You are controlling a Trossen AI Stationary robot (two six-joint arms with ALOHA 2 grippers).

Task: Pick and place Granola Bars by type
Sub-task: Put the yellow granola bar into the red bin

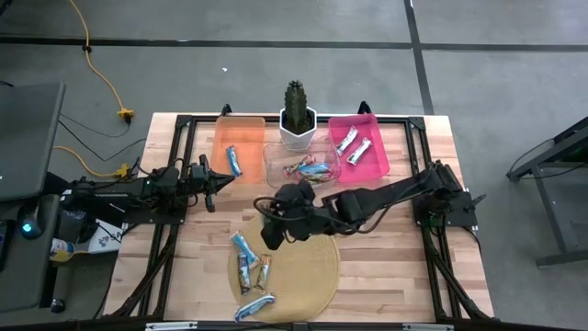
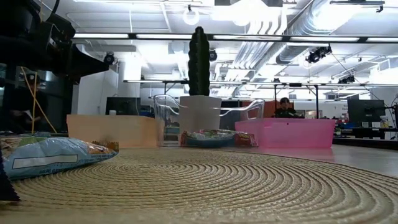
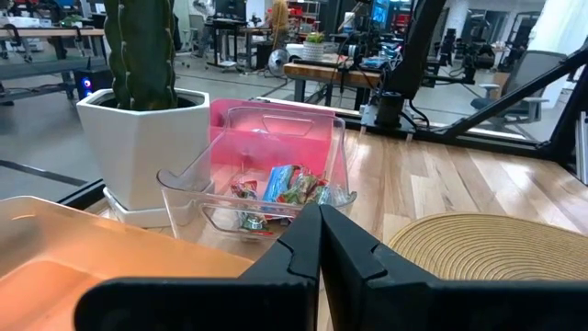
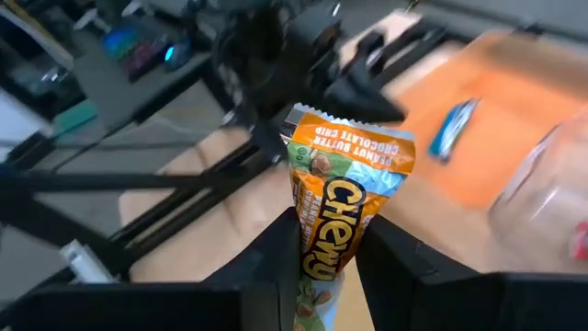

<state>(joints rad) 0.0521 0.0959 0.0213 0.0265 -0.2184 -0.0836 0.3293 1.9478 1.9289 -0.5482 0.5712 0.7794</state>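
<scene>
Orange-wrapped Chewy granola bar (image 4: 342, 216) sits clamped in the right tool (image 4: 326, 241), above the woven mat (image 1: 308, 267). Left tool (image 3: 319, 241), fingers together, waits beside the orange bin (image 1: 241, 145).

Beside the dark green ribbed cactus (image 1: 295, 101) in its white hexagonal pot (image 1: 298, 134) stand a translucent orange rectangular bin (image 1: 250, 149), a clear plastic bin (image 1: 276, 164) and a bright pink bin (image 1: 374, 158). The orange-and-green foil bar (image 4: 338, 216) carries yellow Chewy lettering. Nearer than the cactus, a tan woven round mat (image 1: 303, 271) with concentric rings bears blue-and-white foil bars (image 1: 244, 246).
</scene>
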